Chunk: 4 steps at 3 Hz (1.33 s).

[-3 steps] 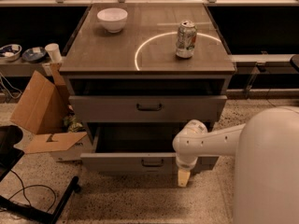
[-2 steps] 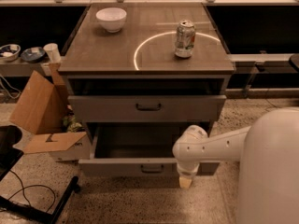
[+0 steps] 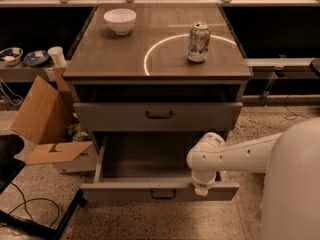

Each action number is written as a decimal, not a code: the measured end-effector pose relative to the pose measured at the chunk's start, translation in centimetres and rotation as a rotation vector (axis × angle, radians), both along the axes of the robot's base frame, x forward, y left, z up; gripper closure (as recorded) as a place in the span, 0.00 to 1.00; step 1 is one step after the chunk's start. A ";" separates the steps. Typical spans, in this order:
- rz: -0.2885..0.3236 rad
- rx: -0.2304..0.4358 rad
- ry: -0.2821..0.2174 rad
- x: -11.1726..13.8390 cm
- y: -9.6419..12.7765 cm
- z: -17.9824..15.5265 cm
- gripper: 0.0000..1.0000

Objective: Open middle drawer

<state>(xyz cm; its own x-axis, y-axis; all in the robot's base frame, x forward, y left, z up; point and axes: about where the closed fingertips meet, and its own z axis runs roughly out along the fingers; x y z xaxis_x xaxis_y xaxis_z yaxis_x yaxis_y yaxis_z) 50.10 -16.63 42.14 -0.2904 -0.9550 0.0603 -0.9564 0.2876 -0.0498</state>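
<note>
The middle drawer is pulled well out of the grey cabinet. Its low flat front has a small dark handle, and its plain grey inside shows. My gripper hangs from the white arm and sits at the drawer front's top edge, right of the handle. The taller-fronted drawer with the wider handle is above it. The lowest drawer is hidden under the open one.
A white bowl and a soda can stand on the cabinet top. An open cardboard box sits on the floor at the left. Cables and a dark stand lie at the lower left. A shelf at the left holds a cup.
The middle drawer has slid further out towards the camera. My gripper and arm have moved the same way with its front edge.
</note>
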 end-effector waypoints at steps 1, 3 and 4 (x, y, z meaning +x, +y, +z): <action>-0.005 -0.002 0.003 -0.4 -0.2 0.2 1.00; -0.040 -0.020 0.027 -3.3 -1.2 0.6 1.00; -0.061 -0.025 0.038 -4.8 -1.5 0.7 1.00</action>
<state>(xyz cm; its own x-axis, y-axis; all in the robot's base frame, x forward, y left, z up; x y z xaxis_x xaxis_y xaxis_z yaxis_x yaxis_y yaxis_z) 45.31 -18.14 42.80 -0.3450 -0.9337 0.0962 -0.9385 0.3445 -0.0216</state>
